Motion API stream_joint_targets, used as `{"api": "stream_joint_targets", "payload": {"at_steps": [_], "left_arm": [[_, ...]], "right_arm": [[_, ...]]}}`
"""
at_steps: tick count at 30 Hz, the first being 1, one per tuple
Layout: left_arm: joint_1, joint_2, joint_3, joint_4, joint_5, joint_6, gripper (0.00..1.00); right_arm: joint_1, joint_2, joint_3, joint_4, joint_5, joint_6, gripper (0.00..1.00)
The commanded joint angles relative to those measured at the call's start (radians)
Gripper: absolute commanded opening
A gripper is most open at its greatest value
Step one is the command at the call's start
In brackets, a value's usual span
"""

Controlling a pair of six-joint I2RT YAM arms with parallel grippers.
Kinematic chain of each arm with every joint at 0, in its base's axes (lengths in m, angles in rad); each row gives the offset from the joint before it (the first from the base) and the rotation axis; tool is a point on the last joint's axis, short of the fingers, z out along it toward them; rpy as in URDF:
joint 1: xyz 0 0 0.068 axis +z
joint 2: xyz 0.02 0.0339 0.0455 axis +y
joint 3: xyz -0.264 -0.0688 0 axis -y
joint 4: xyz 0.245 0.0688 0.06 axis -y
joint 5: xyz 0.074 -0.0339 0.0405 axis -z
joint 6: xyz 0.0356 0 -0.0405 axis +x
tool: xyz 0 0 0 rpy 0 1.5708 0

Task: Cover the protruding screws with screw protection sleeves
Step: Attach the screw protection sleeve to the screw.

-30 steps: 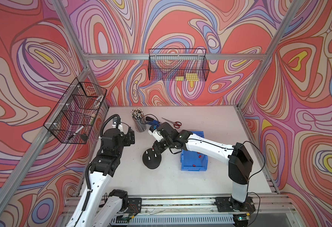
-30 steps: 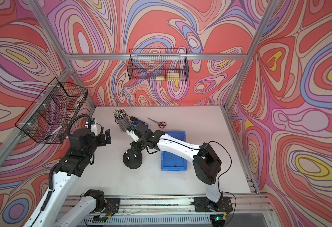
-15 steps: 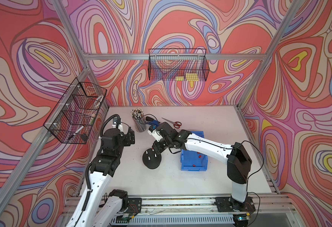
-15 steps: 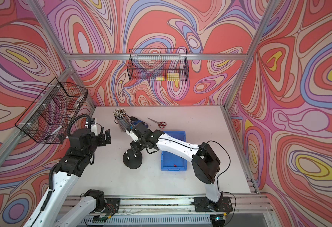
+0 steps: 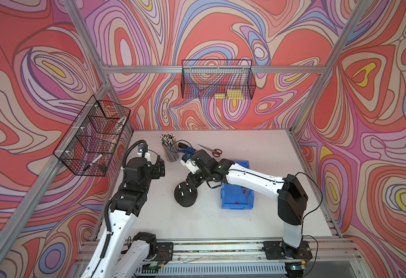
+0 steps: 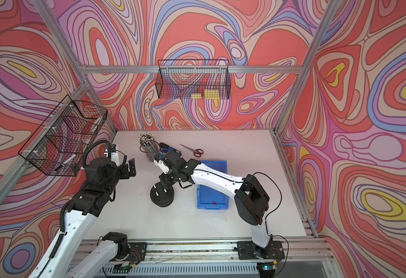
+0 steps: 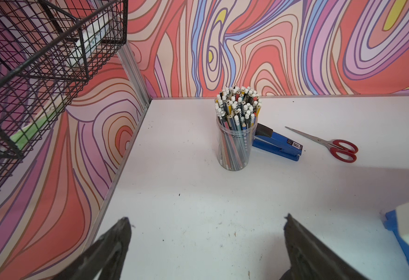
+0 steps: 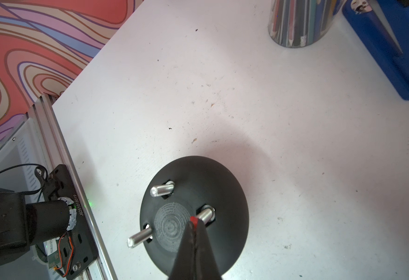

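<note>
A black round base [image 5: 185, 201] [image 6: 162, 201] [image 8: 225, 184] stands mid-table with the protruding screws [image 8: 162, 190] [image 8: 140, 236] upright on it, silvery and bare. My right gripper [image 8: 193, 224] [image 5: 192, 182] hangs just over the base, shut on one red screw protection sleeve [image 8: 193, 220], whose tip is still clear of the screws. More sleeves [image 5: 243, 191] [image 6: 213, 202] lie in the blue bin [image 5: 235, 207]. My left gripper [image 7: 205, 218] [image 5: 159, 166] is open and holds nothing, above bare table left of the base.
At the back stand a clear jar of pencils [image 7: 236, 135] [image 5: 169, 149], a blue stapler [image 7: 278, 145] and red-handled scissors [image 7: 339, 148] [image 5: 211, 150]. Wire baskets hang on the left wall [image 5: 93, 139] and the back wall [image 5: 217, 81].
</note>
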Motion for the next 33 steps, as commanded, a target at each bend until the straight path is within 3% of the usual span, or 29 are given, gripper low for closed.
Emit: {"api": "stream_joint_targets", "payload": {"at_steps": [1,13,33], "left_arm": [[0.006,-0.002,-0.008,0.017,0.008,0.006,0.98],[0.008,-0.005,-0.009,0.018,0.006,0.006,0.98],[0.007,-0.005,-0.009,0.02,0.005,0.004,0.98]], "right_arm": [[0.004,0.03,0.011,-0.063,0.0,-0.016,0.0],[0.005,0.043,0.035,-0.111,0.046,-0.054,0.0],[0.005,0.01,0.068,-0.023,0.053,-0.03,0.0]]}}
